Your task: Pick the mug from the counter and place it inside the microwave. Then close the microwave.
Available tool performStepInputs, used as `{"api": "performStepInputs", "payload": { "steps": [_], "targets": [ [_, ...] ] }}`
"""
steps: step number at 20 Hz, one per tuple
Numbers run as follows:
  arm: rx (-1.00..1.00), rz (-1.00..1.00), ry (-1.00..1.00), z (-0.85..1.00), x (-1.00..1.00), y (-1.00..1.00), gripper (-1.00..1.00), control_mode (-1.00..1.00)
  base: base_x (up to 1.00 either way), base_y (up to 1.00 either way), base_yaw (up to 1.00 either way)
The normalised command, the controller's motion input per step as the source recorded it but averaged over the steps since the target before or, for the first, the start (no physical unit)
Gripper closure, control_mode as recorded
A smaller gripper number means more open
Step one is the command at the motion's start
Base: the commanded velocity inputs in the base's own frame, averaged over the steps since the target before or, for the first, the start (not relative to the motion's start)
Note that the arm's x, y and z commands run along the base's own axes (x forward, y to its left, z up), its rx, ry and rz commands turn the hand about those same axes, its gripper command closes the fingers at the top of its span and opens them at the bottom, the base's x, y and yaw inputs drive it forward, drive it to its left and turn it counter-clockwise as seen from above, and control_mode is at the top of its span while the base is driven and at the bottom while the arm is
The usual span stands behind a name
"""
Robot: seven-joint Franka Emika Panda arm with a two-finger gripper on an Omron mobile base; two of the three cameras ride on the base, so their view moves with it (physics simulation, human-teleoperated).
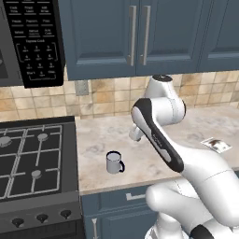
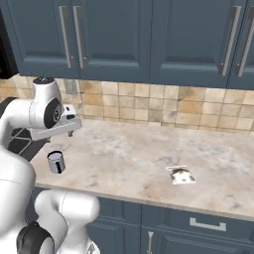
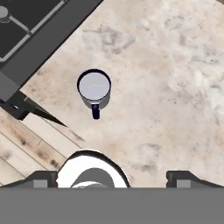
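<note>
The mug [image 1: 113,162] [image 2: 56,161] [image 3: 94,87] stands upright on the beige counter [image 1: 107,130] [image 2: 139,154] [image 3: 166,65], near its front edge and close to the stove. It is light grey with a dark navy handle. My gripper [image 3: 113,178] hangs above the counter and looks straight down; its fingertips [image 3: 43,177] stand far apart with nothing between them, so it is open. The mug lies ahead of the fingers and clear of them. In the right base view the hand [image 2: 64,126] hovers above and slightly behind the mug. The microwave's keypad panel [image 1: 37,42] shows at the upper left.
A black gas stove [image 1: 32,158] [image 3: 26,26] borders the counter on the left. A small packet [image 1: 217,144] [image 2: 181,174] lies on the counter to the right. Blue wall cabinets [image 1: 140,32] hang over the tiled backsplash, and drawers [image 2: 198,223] sit below the counter.
</note>
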Motion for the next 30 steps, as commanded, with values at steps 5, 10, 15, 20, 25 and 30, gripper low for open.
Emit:
{"api": "performStepInputs", "payload": {
  "steps": [5, 10, 15, 20, 25, 30],
  "targets": [
    [-0.11, 0.12, 0.0, -0.56, -0.03, 0.27, -1.0, -1.0, 0.0, 0.0, 0.0],
    [-0.01, 0.0, -0.03, -0.58, 0.0, 0.0, -1.0, -1.0, 0.0, 0.0, 0.0],
    [0.05, 0.0, -0.01, -0.23, 0.01, 0.0, -1.0, -1.0, 0.0, 0.0, 0.0],
    [0.09, 0.0, 0.0, 0.0, 0.0, 0.0, -1.0, -1.0, 0.0, 0.0, 0.0],
    [0.03, 0.01, 0.05, 0.0, 0.0, 0.0, -1.0, -1.0, 0.0, 0.0, 0.0],
    [0.0, 0.01, 0.07, -0.03, 0.0, 0.13, -1.0, -1.0, 0.0, 0.0, 0.0]
  ]
}}
